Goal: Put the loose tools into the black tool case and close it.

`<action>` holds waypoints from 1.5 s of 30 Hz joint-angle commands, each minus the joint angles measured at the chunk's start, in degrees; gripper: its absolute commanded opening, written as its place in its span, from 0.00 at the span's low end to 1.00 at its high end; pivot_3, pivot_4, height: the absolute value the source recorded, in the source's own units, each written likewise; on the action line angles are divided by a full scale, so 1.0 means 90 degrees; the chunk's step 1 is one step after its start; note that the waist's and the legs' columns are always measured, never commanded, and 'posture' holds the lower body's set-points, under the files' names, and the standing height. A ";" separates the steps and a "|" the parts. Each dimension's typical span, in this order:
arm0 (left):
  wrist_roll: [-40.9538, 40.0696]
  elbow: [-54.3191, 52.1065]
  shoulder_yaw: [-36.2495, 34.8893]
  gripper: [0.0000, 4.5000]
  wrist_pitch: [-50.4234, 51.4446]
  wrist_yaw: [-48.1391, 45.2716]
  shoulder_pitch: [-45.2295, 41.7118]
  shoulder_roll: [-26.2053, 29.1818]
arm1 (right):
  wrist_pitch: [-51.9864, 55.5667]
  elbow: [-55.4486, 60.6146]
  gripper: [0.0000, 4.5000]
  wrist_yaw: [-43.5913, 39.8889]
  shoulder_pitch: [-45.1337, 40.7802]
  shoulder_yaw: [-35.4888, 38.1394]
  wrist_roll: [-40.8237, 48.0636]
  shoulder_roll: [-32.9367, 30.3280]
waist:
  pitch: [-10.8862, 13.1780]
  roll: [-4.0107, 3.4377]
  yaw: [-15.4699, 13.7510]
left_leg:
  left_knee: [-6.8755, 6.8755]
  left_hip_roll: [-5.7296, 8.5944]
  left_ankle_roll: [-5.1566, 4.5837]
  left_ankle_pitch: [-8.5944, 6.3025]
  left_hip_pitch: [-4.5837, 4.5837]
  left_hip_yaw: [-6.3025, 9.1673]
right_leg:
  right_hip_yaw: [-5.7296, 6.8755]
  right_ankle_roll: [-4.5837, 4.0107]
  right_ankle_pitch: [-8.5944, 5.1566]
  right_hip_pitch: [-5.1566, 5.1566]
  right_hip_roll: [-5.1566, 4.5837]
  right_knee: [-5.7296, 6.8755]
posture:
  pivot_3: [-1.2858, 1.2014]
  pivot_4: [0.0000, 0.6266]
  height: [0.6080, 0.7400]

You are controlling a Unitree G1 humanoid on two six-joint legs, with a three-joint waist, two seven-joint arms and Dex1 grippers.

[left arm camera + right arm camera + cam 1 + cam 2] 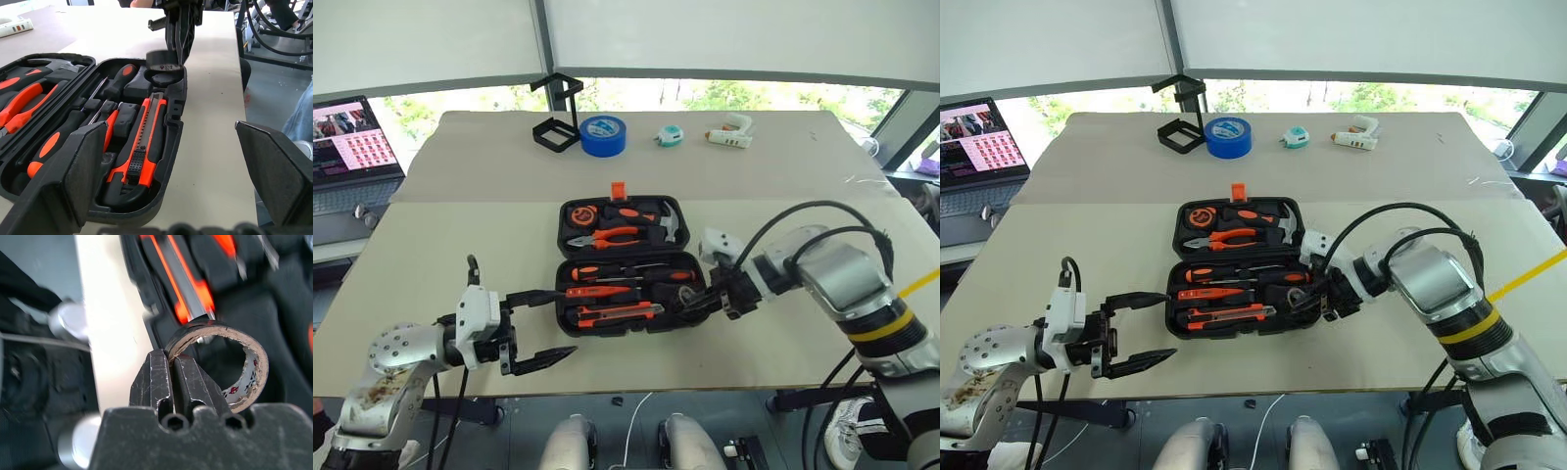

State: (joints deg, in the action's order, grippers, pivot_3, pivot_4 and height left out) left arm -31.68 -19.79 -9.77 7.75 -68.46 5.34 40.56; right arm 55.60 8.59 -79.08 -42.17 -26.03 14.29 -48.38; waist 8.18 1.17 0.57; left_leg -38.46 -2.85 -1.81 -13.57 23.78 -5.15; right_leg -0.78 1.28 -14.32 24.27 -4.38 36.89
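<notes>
The black tool case point(625, 264) lies open near the middle of the table point(460, 255), its lid half toward the far side with the small orange latch point(618, 190) standing up at the far edge, and its base half toward the robot. The lid half holds orange-handled pliers point(607, 236), a hammer point(672, 222) and a round orange-and-black tape measure point(578, 214). In the base half the screwdrivers point(607, 271) lie lengthwise in the moulded slots, and the orange-and-black utility knife point(144, 147) rests in the slot nearest the robot. The right gripper point(172, 377) reaches in over the right end of the base half, jaws closed tight on the rim of a small black tape roll point(230, 362) with a cardboard core; the roll hangs over the round recess at that end of the case, and whether it touches the case cannot be told. The left gripper point(536, 327) hovers just off the left end of the case near the table's front edge, pointing toward the case, jaws spread wide and holding nothing. At the far side of the table, well apart from the case, sit a black wire-frame stand point(557, 116), a blue tape roll point(603, 135) just beside it, a small teal-and-white object point(670, 136) and a white glue gun point(730, 132). A laptop point(352, 157) with a lit screen stands off the table's left side.
</notes>
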 commanded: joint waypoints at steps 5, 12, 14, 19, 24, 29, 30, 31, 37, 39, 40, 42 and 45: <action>-0.0028 -0.0211 -0.0060 1.00 -0.0176 0.0096 0.0057 -0.0027 | 0.0028 -0.0094 0.01 0.0099 -0.0225 -0.0376 -0.0170 -0.0006 | 0.0001 0.0002 -0.0013 | -0.0005 0.0001 0.0000 0.0000 0.0000 0.0002 | 0.0000 0.0001 0.0000 -0.0005 0.0000 -0.0002 | 0.52 0.24 1.00; -0.0221 -0.0242 -0.0202 1.00 0.0064 0.0364 0.0051 -0.0074 | -0.0023 -0.0160 0.20 0.0091 -0.0296 -0.0563 -0.0216 0.0000 | 0.0000 0.0002 -0.0031 | -0.0005 0.0000 0.0000 0.0000 0.0000 0.0002 | 0.0001 0.0001 0.0000 -0.0006 0.0000 -0.0001 | 0.52 0.24 1.00; -0.0317 -0.0280 -0.0264 1.00 0.0191 0.0457 0.0062 -0.0059 | -0.0050 -0.0193 0.37 0.0076 -0.0337 -0.0486 -0.0162 0.0008 | 0.0000 0.0002 -0.0039 | -0.0005 0.0001 -0.0001 -0.0001 0.0000 0.0003 | 0.0002 0.0001 0.0000 -0.0006 0.0000 -0.0002 | 0.52 0.24 1.00; -0.0465 -0.0263 -0.0602 1.00 0.0606 0.0922 0.0067 0.0026 | -0.0399 -0.0539 0.72 -0.0386 -0.0455 0.0087 0.0198 -0.0255 | 0.0002 0.0005 -0.0038 | -0.0005 -0.0001 -0.0003 -0.0002 0.0002 0.0003 | 0.0001 0.0002 -0.0001 -0.0003 0.0001 -0.0002 | 0.52 0.24 1.00; -0.0220 0.0270 -0.0900 1.00 0.1263 0.2029 -0.0395 0.0003 | -0.1255 -0.1599 0.72 -0.0598 -0.0395 0.1087 0.0595 -0.0329 | 0.0004 0.0009 -0.0062 | -0.0019 0.0000 -0.0003 -0.0002 0.0001 0.0006 | 0.0004 0.0004 0.0000 -0.0012 0.0000 0.0000 | 0.52 0.24 1.00; 0.0218 0.1414 -0.0717 0.67 0.1775 0.3456 -0.1733 -0.0522 | -0.4161 -0.3763 0.41 0.0899 -0.0282 0.2091 0.0017 0.0577 | 0.0005 0.0029 -0.0064 | -0.0031 0.0002 -0.0003 -0.0001 -0.0003 0.0005 | 0.0003 0.0006 0.0004 -0.0020 0.0010 0.0010 | 0.52 0.24 1.00; 0.0304 0.1588 -0.0600 0.55 0.1840 0.3532 -0.1914 -0.0602 | -0.4796 -0.4142 0.30 0.1206 -0.0296 0.2122 -0.0211 0.0728 | 0.0006 0.0031 -0.0063 | -0.0033 0.0002 -0.0002 -0.0001 -0.0003 0.0004 | 0.0003 0.0008 0.0004 -0.0022 0.0010 0.0013 | 0.52 0.24 1.00; 0.0388 0.1753 -0.0476 0.48 0.1897 0.3567 -0.2074 -0.0672 | -0.5327 -0.4512 0.24 0.1432 -0.0329 0.2119 -0.0407 0.0861 | 0.0006 0.0031 -0.0061 | -0.0033 0.0003 -0.0001 0.0000 0.0001 0.0000 | 0.0002 0.0010 0.0005 -0.0018 0.0009 0.0013 | 0.52 0.24 1.00; 0.1000 0.2919 0.0517 0.01 0.2179 0.3498 -0.2993 -0.1063 | -0.7374 -0.6191 0.00 0.2201 -0.0535 0.1697 -0.1459 0.1581 | 0.0008 0.0035 -0.0021 | -0.0032 0.0008 0.0005 0.0004 0.0006 -0.0035 | -0.0005 0.0017 0.0008 -0.0012 0.0004 0.0007 | 0.52 0.24 1.00; 0.1071 0.3034 0.0706 0.01 0.2256 0.3388 -0.3128 -0.1105 | -0.7464 -0.6223 0.00 0.2110 -0.0558 0.1650 -0.1529 0.1764 | 0.0008 0.0034 0.0038 | -0.0030 0.0005 0.0008 0.0006 0.0006 -0.0041 | -0.0005 0.0017 0.0008 -0.0009 0.0006 0.0011 | 0.52 0.24 1.00; 0.1049 0.3032 0.0773 0.01 0.2307 0.3303 -0.3186 -0.1135 | -0.7493 -0.6260 0.00 0.2037 -0.0553 0.1658 -0.1529 0.1843 | 0.0008 0.0034 0.0056 | -0.0029 0.0003 0.0011 0.0007 0.0006 -0.0040 | -0.0008 0.0017 0.0008 -0.0006 0.0007 0.0014 | 0.52 0.24 1.00; 0.1011 0.3014 0.0829 0.01 0.2342 0.3183 -0.3248 -0.1180 | -0.7523 -0.6276 0.00 0.1917 -0.0537 0.1691 -0.1511 0.1921 | 0.0008 0.0034 0.0069 | -0.0029 -0.0002 0.0014 0.0009 0.0004 -0.0029 | -0.0009 0.0017 0.0008 -0.0006 0.0011 0.0018 | 0.52 0.24 1.00; 0.1135 0.3096 0.1030 0.01 0.2329 0.3070 -0.3387 -0.1278 | -0.7465 -0.6007 0.00 0.1565 -0.0384 0.1743 -0.1363 0.1952 | 0.0009 0.0033 0.0041 | -0.0029 0.0000 0.0015 0.0009 0.0003 -0.0022 | -0.0005 0.0017 0.0008 -0.0009 0.0009 0.0021 | 0.52 0.24 1.00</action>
State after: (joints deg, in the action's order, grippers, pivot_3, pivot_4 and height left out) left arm -21.92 8.81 -1.47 29.07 -39.52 -23.25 29.70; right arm -10.70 -48.29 -62.43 -45.72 -11.15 0.61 -30.85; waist 8.26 1.47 0.94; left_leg -38.72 -2.84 -1.68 -13.49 23.81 -5.34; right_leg -0.84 1.43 -14.25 24.21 -4.33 37.08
